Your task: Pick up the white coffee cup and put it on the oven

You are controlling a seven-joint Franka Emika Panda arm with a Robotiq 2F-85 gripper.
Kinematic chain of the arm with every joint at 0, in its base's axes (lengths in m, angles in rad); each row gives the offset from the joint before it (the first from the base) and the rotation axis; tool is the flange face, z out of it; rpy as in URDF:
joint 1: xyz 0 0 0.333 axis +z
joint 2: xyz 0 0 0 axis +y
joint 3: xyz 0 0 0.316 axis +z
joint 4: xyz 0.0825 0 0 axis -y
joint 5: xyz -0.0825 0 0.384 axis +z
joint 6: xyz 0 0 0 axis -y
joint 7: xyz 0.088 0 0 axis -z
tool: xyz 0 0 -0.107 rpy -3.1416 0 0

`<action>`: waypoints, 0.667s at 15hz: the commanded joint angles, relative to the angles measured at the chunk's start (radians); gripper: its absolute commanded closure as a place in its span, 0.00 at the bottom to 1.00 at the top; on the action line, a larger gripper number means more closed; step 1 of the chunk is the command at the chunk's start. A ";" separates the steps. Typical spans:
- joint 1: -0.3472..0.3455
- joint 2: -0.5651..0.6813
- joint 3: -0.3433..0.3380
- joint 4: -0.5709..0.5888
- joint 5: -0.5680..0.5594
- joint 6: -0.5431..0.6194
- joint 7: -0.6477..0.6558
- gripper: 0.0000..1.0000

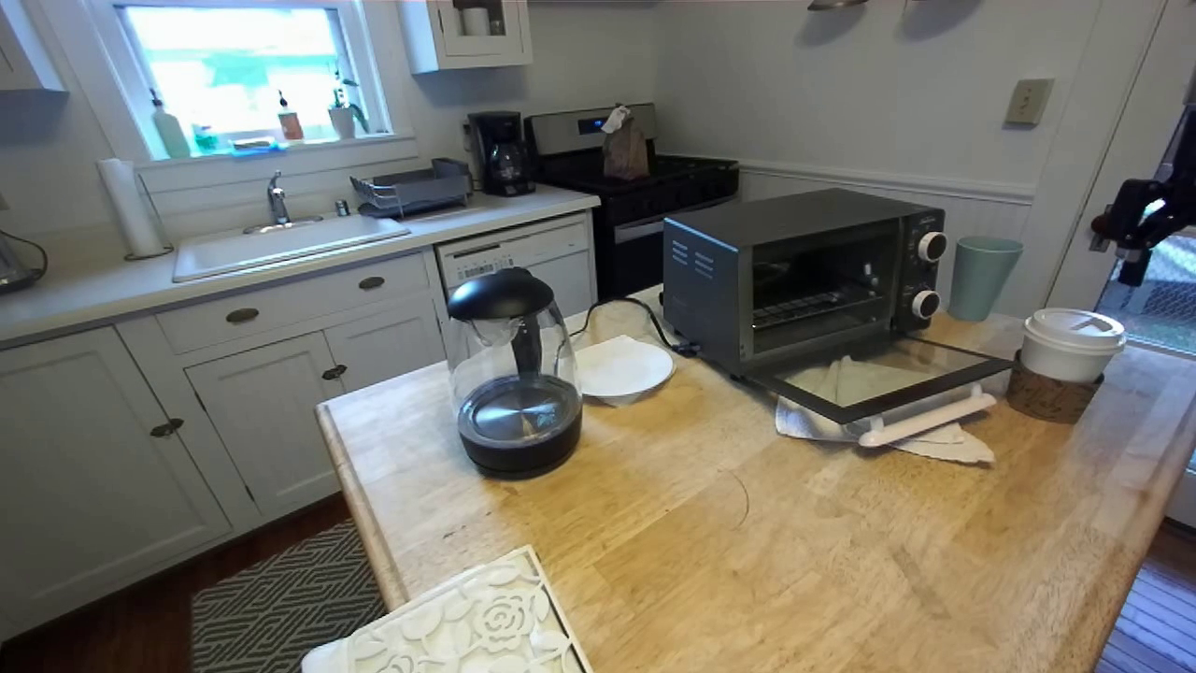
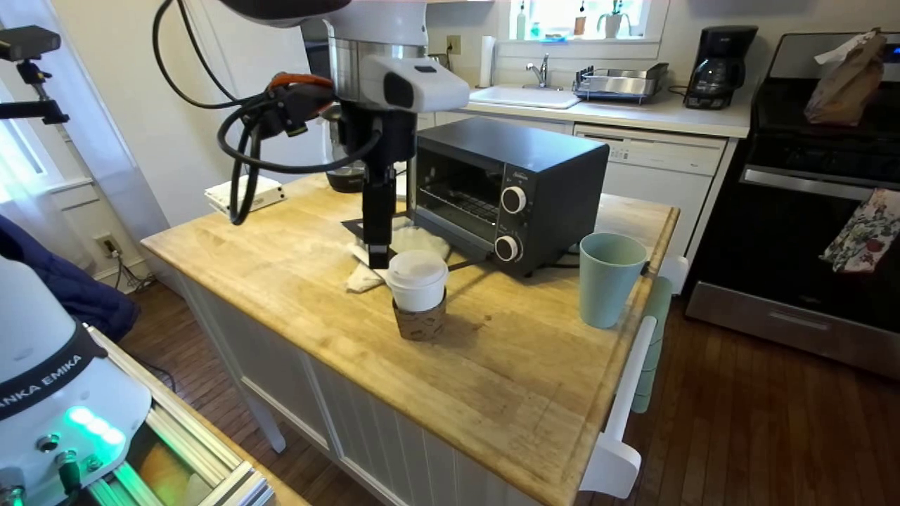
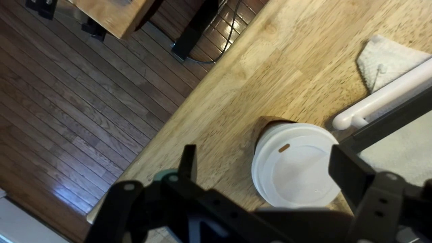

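I have the gripper (image 3: 265,158) pointing down by the white coffee cup (image 2: 418,292); the fingers (image 3: 351,170) are released and spread well apart; from my wrist view the lid (image 3: 300,172) shows between them, one finger overlapping its edge, though whether that finger touches it I cannot tell from here; the cup stands upright on the wooden table (image 2: 506,400), a brown sleeve (image 2: 420,325) around its lower part, near the handle (image 1: 926,419) of the oven (image 1: 799,222); the oven's glass door (image 1: 897,374) is lowered, with a white cloth (image 1: 948,446) partly under it; in both exterior views I see a green tumbler (image 2: 609,281) standing near the oven's knobs (image 1: 931,246), and a glass kettle (image 1: 519,411) on the same table, partly hidden behind my arm (image 2: 418,77) in an exterior view; beyond the table a black stove (image 2: 787,232) carries a brown paper bag (image 2: 846,84).
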 commanded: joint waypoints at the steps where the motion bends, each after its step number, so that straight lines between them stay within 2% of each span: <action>1: -0.004 0.001 0.003 0.003 0.001 -0.002 0.001 0.00; 4: -0.004 0.019 -0.004 -0.002 0.009 0.005 -0.010 0.00; 10: -0.035 0.053 -0.008 -0.059 -0.066 0.189 0.051 0.00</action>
